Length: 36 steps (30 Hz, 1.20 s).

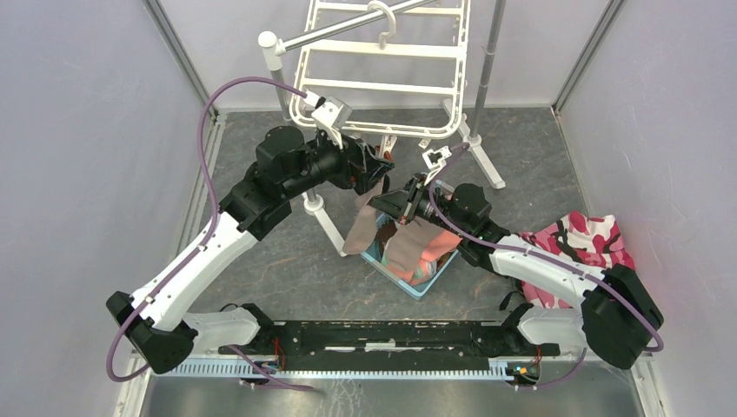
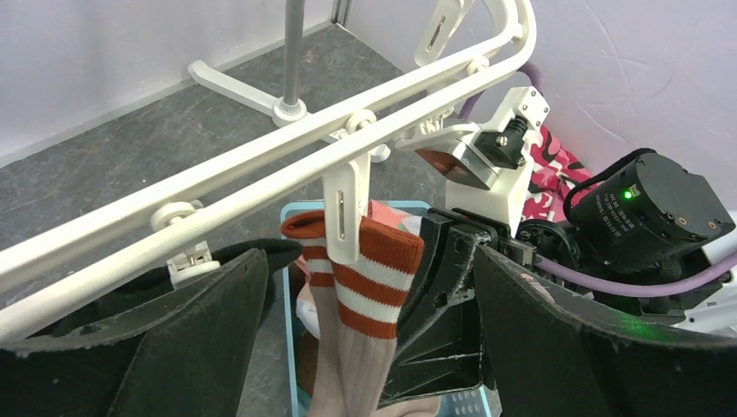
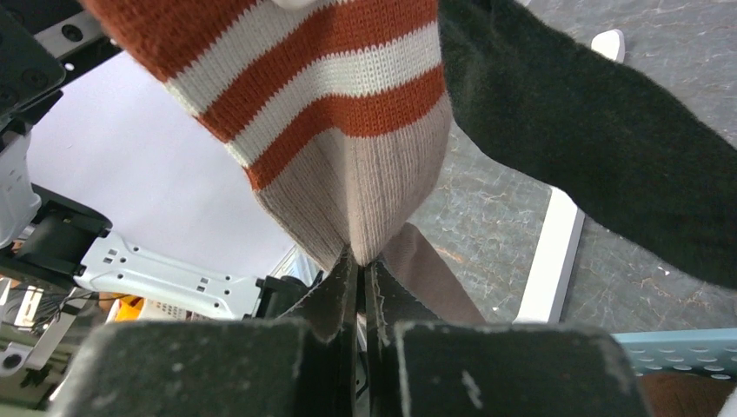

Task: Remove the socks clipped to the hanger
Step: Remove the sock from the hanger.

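Your right gripper (image 3: 358, 261) is pinched together on the striped sock (image 3: 348, 165). It bites the beige ribbed part just under the red and white bands, so the sock rises straight up out of the fingertips. The sock's cuff is caught in a white clip (image 2: 346, 208) dangling from the hanger (image 2: 261, 165), with a black sock (image 3: 591, 130) just beside it and the blue basket (image 2: 291, 211) below. Your left gripper (image 2: 369, 269) stands wide apart under the hanger bar, one finger on each side of sock and clip, holding nothing.
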Tool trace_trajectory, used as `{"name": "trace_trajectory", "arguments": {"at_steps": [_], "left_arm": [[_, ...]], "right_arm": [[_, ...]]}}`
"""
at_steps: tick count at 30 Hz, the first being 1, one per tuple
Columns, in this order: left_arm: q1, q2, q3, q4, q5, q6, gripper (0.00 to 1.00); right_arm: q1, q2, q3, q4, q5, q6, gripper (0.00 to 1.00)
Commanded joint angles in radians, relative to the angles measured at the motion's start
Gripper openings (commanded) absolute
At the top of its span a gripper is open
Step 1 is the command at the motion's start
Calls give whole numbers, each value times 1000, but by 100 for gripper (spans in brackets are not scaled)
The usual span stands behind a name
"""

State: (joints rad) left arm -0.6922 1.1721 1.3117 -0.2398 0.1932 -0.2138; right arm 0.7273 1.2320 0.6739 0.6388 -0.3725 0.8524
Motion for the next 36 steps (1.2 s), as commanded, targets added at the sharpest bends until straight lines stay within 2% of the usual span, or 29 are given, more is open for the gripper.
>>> {"name": "trace_trajectory", "arguments": {"at_steps": [1,7,12,16,21,23,26,32,36], "left_arm": [[-24,3,42,14,-24,73,93],[-48,11,58,11,-86,127,93],[-70,9,74,-4,-158,251,93],[-63,-37,39,-17,-68,257,96],[-28,-92,-6,-162,217,234,100],[5,-104,-15,-230,371,258,100],[25,-114,-33,-317,484,308,100],[30,-156,-133,-345,524,412,100],[30,-154,-160,-319,520,413,100]], "right_arm": [[33,-25,15,6,142,-25,2],[103,-33,45,-70,291,-42,0],[155,-22,49,-68,306,-45,0],[162,-71,23,-74,303,-52,0],[160,-170,12,-156,302,-92,0],[159,-206,14,-194,298,-106,1],[159,-235,-2,-191,279,-92,1],[159,-225,-4,-165,189,-63,0],[159,-230,-4,-147,170,-53,0]]}}
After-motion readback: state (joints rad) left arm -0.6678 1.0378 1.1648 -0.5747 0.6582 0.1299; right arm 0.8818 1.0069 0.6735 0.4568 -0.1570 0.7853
